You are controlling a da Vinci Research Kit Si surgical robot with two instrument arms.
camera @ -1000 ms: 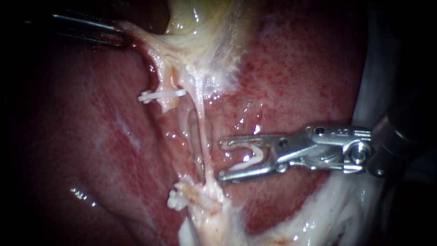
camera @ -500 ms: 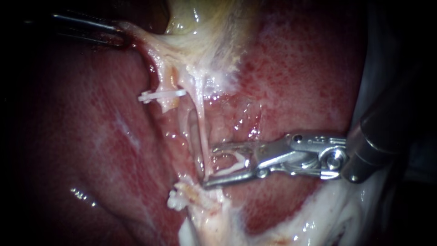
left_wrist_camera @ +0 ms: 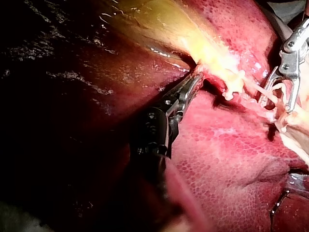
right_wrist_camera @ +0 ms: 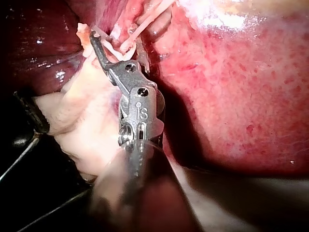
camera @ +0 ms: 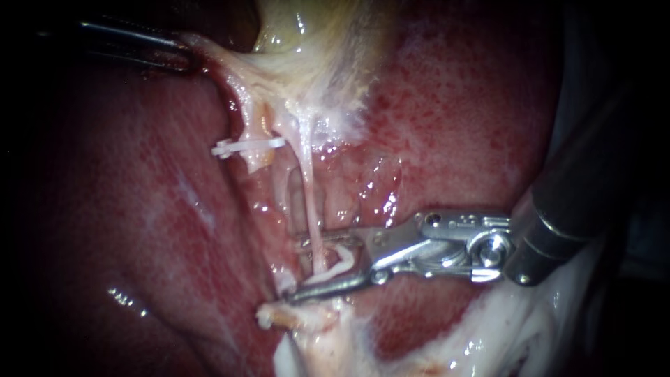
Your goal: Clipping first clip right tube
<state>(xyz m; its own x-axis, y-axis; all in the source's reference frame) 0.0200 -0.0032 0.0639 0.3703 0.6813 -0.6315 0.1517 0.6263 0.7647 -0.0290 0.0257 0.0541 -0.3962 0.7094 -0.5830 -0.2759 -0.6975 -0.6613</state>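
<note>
Hand of the right instrument, in the endoscope view, stands wide. Its steel jaws straddle the thin pink right tube, with a curved white clip between them, not yet closed. The left instrument grips pale tissue. The left wrist view shows that hand clamped beside the yellow gallbladder. From the right wrist, the tube is easy to pick out. Placement looks done, so the next move is likely a firm squeeze.
</note>
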